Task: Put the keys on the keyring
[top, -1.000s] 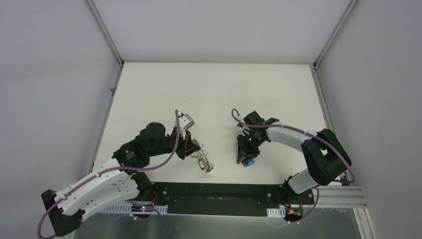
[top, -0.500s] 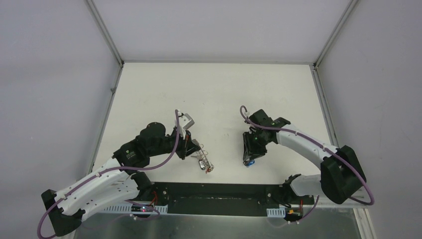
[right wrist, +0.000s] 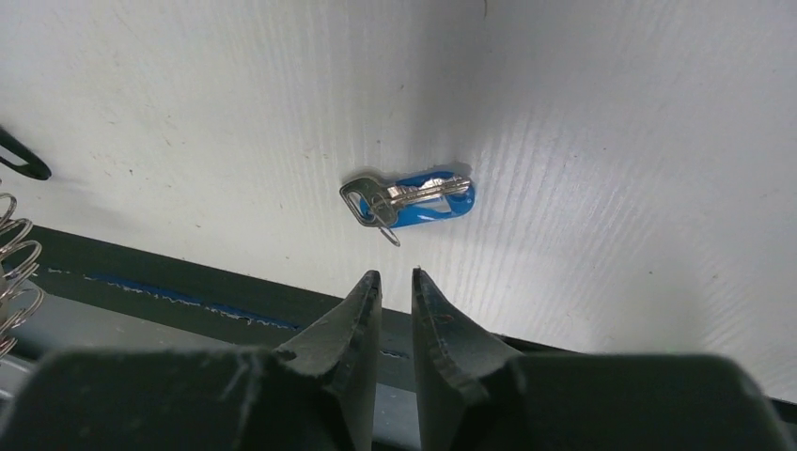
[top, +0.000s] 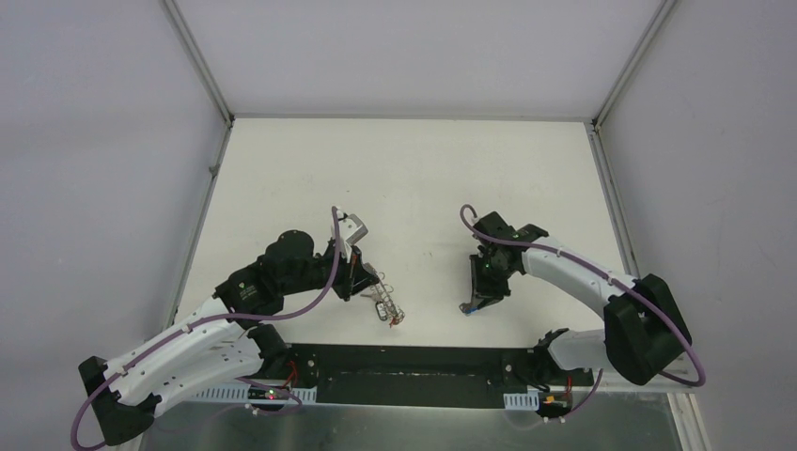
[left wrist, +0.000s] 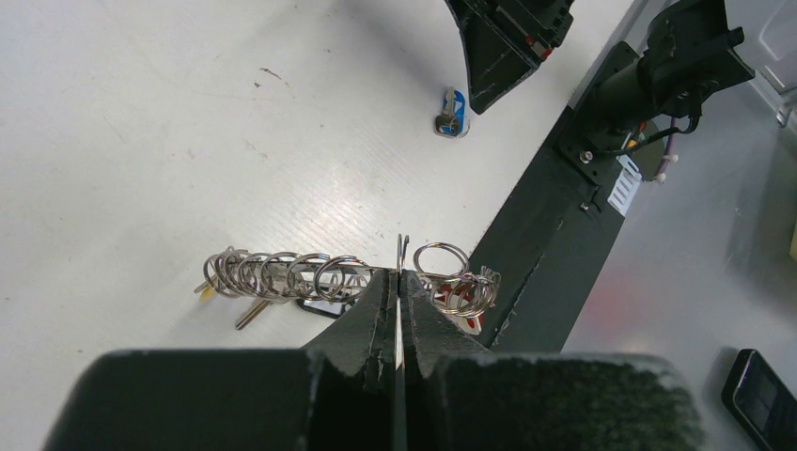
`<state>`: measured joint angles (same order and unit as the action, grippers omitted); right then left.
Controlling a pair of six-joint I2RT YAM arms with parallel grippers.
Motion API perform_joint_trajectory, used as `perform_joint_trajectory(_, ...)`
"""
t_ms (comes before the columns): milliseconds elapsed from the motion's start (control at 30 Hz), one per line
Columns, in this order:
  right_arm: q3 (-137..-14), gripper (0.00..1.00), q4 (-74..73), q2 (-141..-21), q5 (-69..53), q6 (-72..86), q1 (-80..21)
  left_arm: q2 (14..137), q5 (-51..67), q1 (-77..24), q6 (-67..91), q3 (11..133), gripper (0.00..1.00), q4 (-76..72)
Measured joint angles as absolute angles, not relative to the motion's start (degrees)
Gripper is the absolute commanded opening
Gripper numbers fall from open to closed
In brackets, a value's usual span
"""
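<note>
I've shifted the right gripper (right wrist: pixel 395 274) right, jaws narrowed to a slit and empty. Blue key (right wrist: pixel 414 199) lies flat on the table (right wrist: pixel 611 141) just past its tips. Left gripper (left wrist: pixel 398 274) pinching the keyring (left wrist: pixel 282 274).

Table (top: pixel 404 160): white, scuffed | base rail (top: pixel 423 362): black, along the table's near edge | label (left wrist: pixel 621 191): small, white, on the rail | walls (top: pixel 94 141): plain grey | frame posts (top: pixel 199 61): aluminium, at far corners | red tag (left wrist: pixel 468 325): near the rail, partly hidden | dark slab (left wrist: pixel 763 399): phone-like, off the table.
</note>
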<state>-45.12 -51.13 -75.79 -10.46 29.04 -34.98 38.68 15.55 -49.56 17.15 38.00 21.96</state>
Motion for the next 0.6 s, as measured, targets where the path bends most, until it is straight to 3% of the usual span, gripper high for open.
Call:
perform_joint_trajectory(433, -40.3, 0.19, -43.8, -79.0, -17.9, 30.4, -31.7, 38.7, 15.6, -49.6, 17.2, 38.0, 0.00, 22.0)
perform_joint_trajectory(600, -40.2, 0.13, -42.0, -81.4, -18.5, 30.1, -31.6, 38.7, 15.6, -49.6, 17.2, 38.0, 0.00, 22.0)
